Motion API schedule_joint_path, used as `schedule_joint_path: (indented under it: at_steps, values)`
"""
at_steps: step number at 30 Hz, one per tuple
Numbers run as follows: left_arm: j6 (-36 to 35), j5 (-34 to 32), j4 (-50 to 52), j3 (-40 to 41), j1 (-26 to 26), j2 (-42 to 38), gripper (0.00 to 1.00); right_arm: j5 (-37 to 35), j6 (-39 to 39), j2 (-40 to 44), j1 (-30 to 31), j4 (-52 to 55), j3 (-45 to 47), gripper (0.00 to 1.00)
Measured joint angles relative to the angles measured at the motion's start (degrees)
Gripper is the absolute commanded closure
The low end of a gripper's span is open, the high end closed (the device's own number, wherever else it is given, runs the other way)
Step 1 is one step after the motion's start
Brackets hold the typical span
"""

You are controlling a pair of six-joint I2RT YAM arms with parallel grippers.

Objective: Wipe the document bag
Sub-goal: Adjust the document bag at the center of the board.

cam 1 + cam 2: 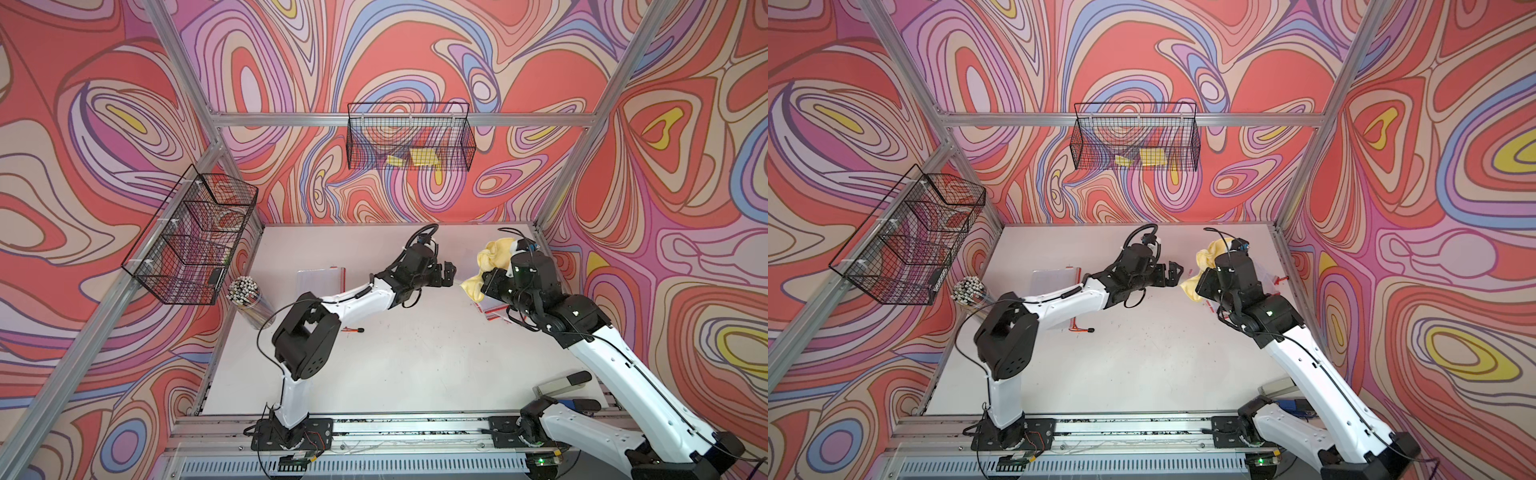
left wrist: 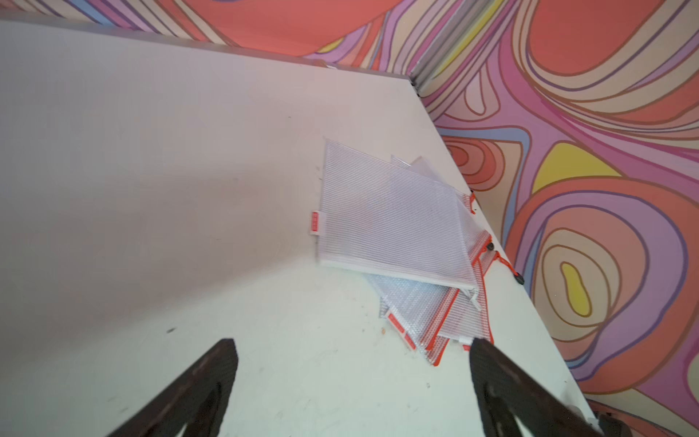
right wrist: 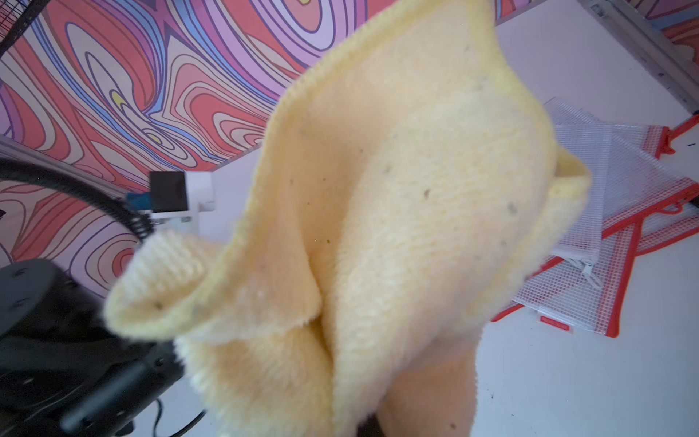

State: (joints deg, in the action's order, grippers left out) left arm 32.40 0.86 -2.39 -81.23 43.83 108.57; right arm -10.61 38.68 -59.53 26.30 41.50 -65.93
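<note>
the cloth (image 3: 397, 208), soft, fluffy, yellow and speckled, is clamped in the right gripper (image 1: 484, 284) above the table's (image 1: 395, 365) far right corner. the left gripper (image 2: 351, 343) is held empty, jaws wide apart, over the table's middle. the bags (image 2: 393, 219), thin clear ribbed plastic with orange zips, are piled askew at that corner. wiping seems not yet begun: the left gripper must first go to the bag at the table's left, while the cloth stays raised.

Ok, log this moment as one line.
left gripper: open, empty | right gripper: shut on yellow cloth | document bags: stacked askew near table edge | wipe: cloth raised, off bags
</note>
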Motion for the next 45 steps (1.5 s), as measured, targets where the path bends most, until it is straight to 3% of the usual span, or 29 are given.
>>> schedule_joint_path:
  at_steps: [4, 13, 19, 37, 45]
  values:
    - [-1.8, -9.1, 11.9, 4.7, -2.6, -6.8, 0.21, 2.8, 0.2, -3.5, 0.0, -3.2, 0.6, 1.00]
    - [-1.7, -19.3, 33.2, 13.9, -16.5, -8.2, 0.31, 8.2, 1.0, -10.2, 0.0, -7.6, 2.4, 1.00]
    - [-1.8, -19.3, 35.5, 15.8, -19.6, -9.0, 0.44, 9.2, 1.1, -10.8, 0.0, -8.7, 2.4, 1.00]
    - [-4.9, -17.4, 34.3, 12.5, -21.8, -0.3, 0.60, 9.4, 1.1, -13.2, 0.0, -8.8, 2.4, 1.00]
    - [-5.5, -16.3, 33.6, 10.2, -22.0, 1.9, 0.77, 9.6, 1.0, -14.4, 0.0, -8.9, 2.4, 1.00]
